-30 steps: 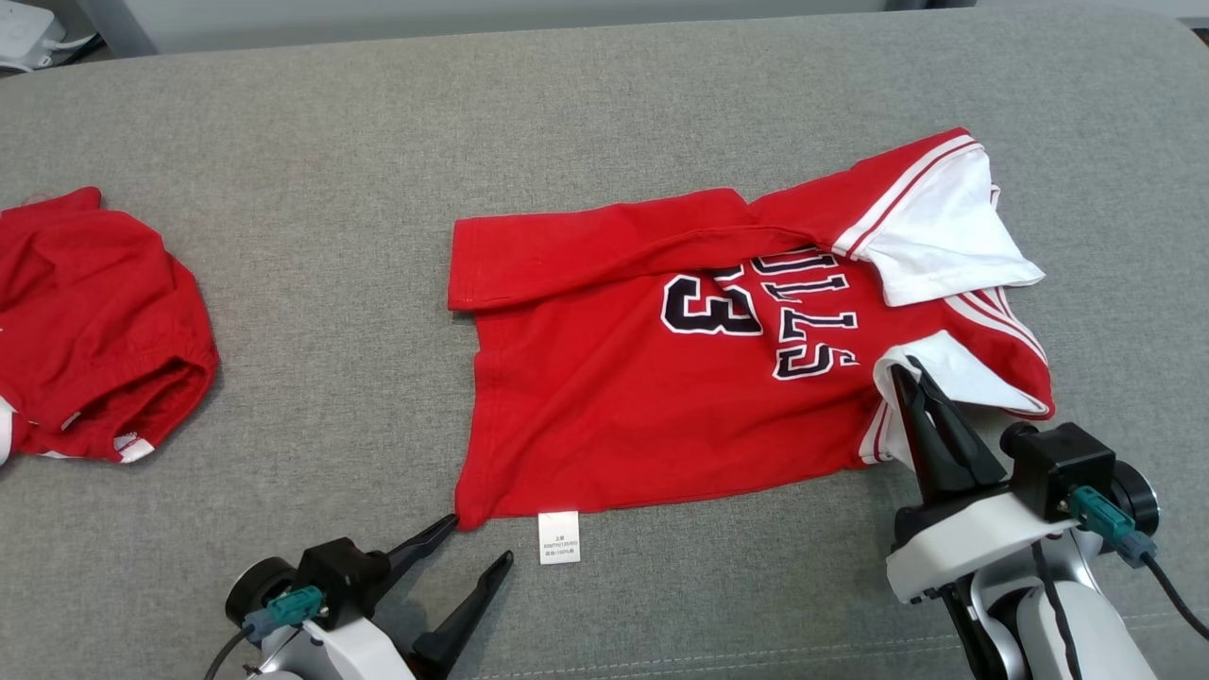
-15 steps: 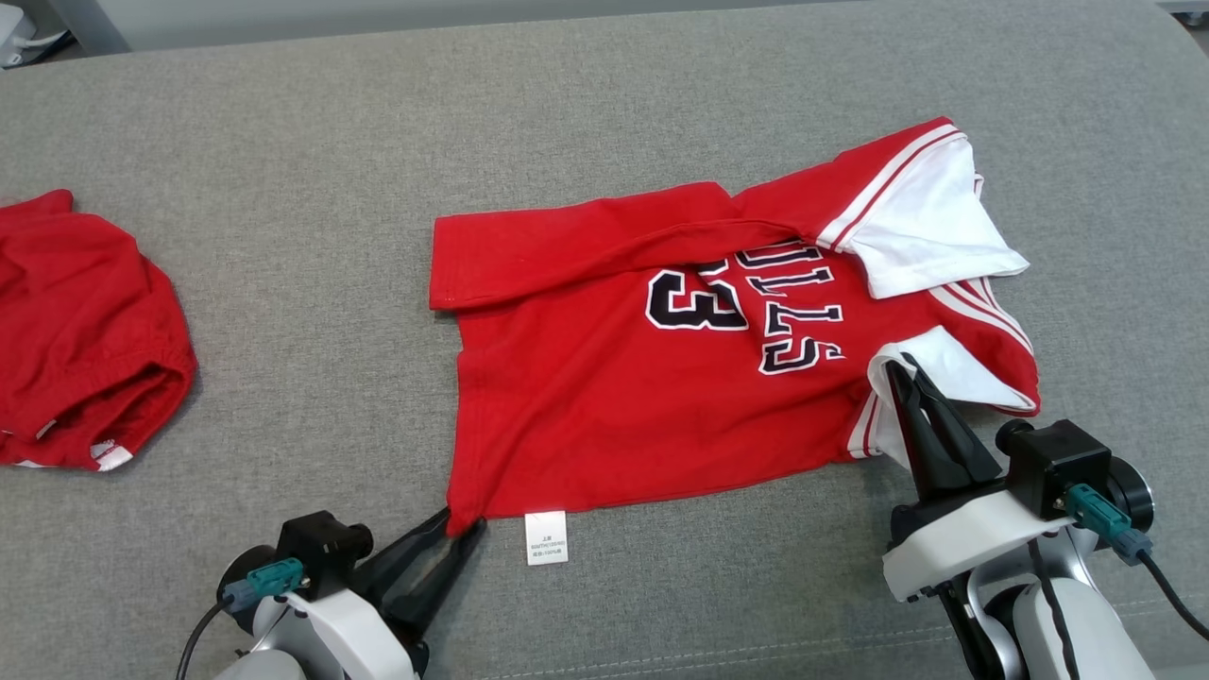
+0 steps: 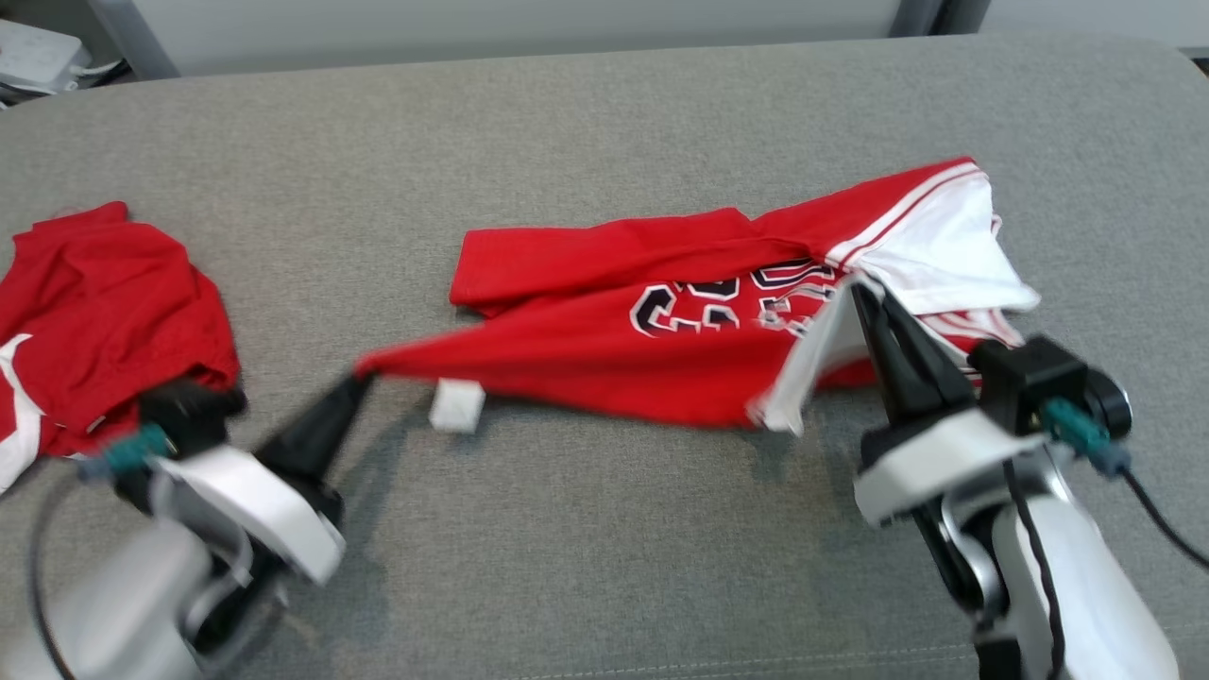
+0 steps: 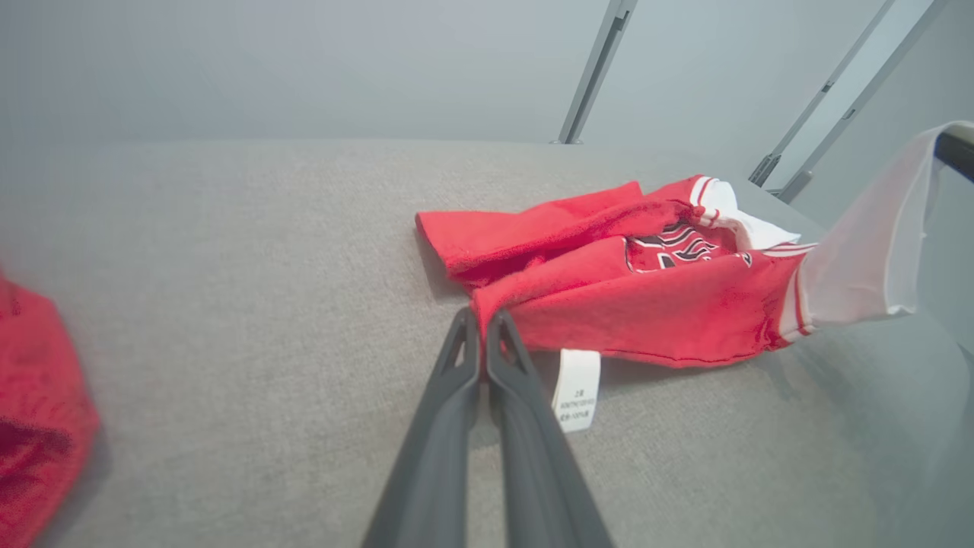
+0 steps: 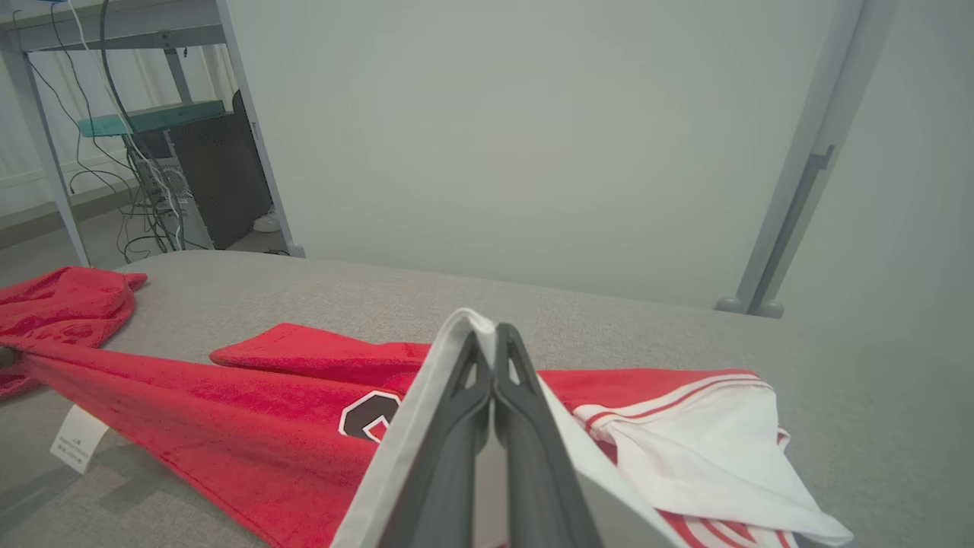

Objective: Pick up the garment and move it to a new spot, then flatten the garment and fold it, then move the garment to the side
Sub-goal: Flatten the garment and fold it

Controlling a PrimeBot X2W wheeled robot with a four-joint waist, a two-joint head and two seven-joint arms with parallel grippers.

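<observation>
two pinches: left jaws clamp the shirt (image 3: 586,349) at its hem corner, right jaws its white sleeve (image 3: 814,351); near edge hangs above the counter (image 3: 604,123). raise both level, keep cloth taut.

Closed left hand (image 3: 358,381), closed right hand (image 3: 856,284)

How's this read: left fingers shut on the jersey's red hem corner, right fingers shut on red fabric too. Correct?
No: right fingers shut on white fabric of the jersey, not red; the right wrist view shows it. Left fingers on the red hem corner stands.
</observation>
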